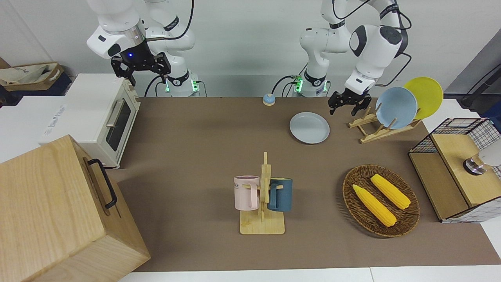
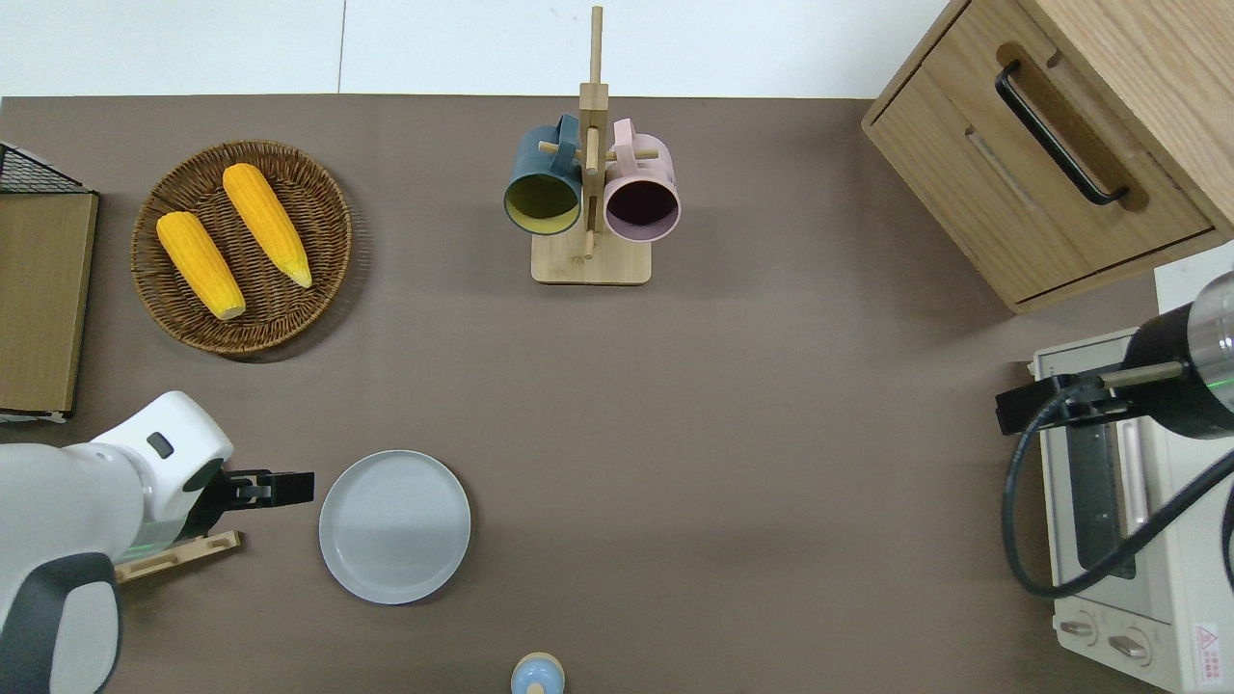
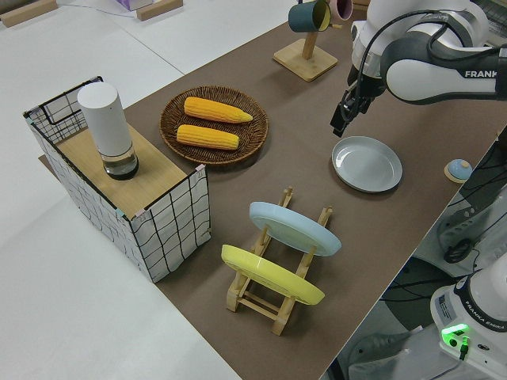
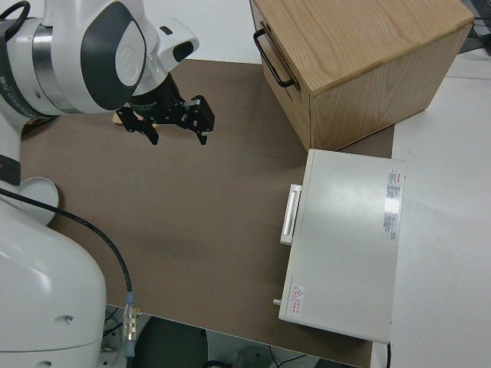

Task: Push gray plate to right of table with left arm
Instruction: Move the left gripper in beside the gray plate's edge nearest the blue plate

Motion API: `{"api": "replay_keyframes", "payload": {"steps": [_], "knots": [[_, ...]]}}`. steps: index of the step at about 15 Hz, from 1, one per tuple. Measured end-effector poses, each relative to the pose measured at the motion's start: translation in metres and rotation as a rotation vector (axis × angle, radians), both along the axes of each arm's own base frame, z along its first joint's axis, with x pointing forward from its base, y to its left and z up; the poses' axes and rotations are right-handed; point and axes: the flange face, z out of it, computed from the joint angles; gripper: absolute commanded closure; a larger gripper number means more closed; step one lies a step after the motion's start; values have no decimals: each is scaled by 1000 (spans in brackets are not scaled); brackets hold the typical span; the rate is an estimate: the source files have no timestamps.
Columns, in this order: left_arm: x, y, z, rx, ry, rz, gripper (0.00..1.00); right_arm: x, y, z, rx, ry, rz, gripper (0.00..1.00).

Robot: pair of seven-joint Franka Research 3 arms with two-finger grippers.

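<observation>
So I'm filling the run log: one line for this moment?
phase: approach | left gripper: beside gray plate, no contact | plate: flat on table | right arm: parked

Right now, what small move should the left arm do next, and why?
Probably lower the left gripper to the table just beside the gray plate. It hangs off the plate's rim at the left arm's end, apart from it, so it must come down level with the rim before pushing.

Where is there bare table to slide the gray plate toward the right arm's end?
From the gray plate to the toaster oven the table is bare, bordered by the mug rack and the wooden cabinet. It is crowded at the left arm's end: dish rack, wicker basket, left end effector.
</observation>
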Motion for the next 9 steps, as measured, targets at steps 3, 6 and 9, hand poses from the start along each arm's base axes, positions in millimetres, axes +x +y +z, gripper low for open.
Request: {"api": "replay_keyframes", "payload": {"steps": [3, 6, 9], "knots": [[-11, -7, -30, 7, -23, 11, 5, 0, 0, 0, 0, 0, 0, 17], [-20, -7, -52, 33, -22, 5, 5, 0, 0, 0, 0, 0, 0, 17], [-26, -7, -66, 54, -31, 5, 5, 0, 0, 0, 0, 0, 0, 17]]}}
